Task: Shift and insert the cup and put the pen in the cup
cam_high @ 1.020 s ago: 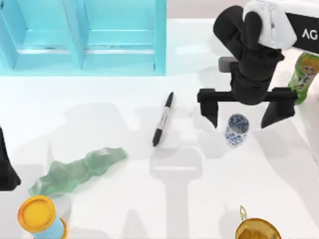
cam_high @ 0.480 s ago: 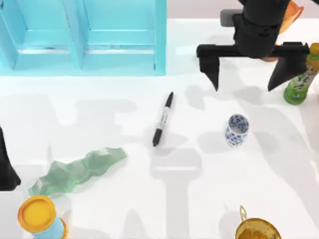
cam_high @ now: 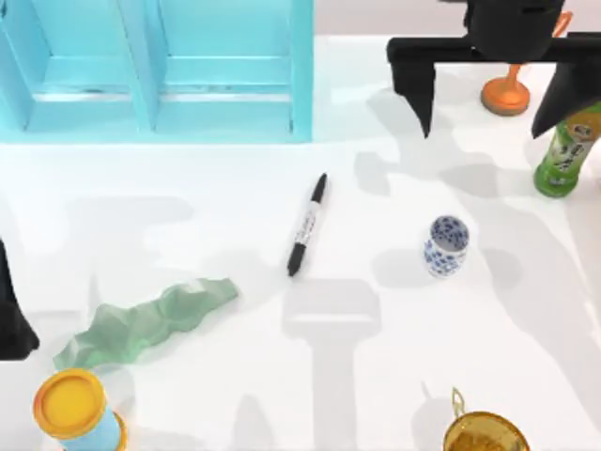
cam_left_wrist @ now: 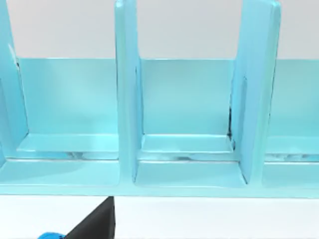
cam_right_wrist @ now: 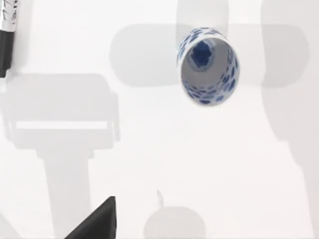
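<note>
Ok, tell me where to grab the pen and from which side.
Grip the pen at its white label band, near the middle, coming straight down from above. It lies flat on the table with open space on both long sides, so the fingers should straddle the barrel across its width. The cup stands well to its right, apart. The right gripper, open, hangs nearest, probably the better choice.

Trophy (cam_high: pixel 486 434) and right end effector (cam_high: pixel 496 89) cut by edges.

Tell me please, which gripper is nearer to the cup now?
The right. The right gripper is open, toward the table's far edge beyond the cup. The left gripper sits at the table's left edge, much farther.
</note>
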Available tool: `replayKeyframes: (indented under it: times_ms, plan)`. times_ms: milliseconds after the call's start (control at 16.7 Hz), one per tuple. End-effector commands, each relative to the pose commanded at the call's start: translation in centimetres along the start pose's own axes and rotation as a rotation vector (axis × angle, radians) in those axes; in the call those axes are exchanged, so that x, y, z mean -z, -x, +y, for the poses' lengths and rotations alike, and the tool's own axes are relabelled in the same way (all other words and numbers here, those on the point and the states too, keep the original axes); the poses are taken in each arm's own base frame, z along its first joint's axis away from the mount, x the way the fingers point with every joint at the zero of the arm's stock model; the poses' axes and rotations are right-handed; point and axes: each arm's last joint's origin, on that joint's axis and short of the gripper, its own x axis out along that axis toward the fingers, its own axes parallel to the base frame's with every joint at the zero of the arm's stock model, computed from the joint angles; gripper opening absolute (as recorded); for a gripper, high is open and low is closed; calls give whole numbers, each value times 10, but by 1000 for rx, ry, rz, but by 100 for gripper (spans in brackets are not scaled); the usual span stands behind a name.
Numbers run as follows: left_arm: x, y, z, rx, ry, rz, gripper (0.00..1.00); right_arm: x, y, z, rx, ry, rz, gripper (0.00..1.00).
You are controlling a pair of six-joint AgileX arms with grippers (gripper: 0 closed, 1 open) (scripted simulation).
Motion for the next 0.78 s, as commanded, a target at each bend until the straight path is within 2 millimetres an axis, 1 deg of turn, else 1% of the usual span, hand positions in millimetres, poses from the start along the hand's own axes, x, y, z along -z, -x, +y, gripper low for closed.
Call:
replayKeyframes:
  times_ms: [240,420,600,780]
  plan:
    - [0,0,0,0,0,0,100,0,0,3,-4,0,-4,100]
    - [0,0,0,0,0,0,100,-10,-8,15,-17,-24,-9,100]
    - [0,0,0,0,0,0,100,-23,-24,35,-39,-66,-16,100]
    - [0,0,0,0,0,0,100,-34,-48,59,-69,-117,-21,100]
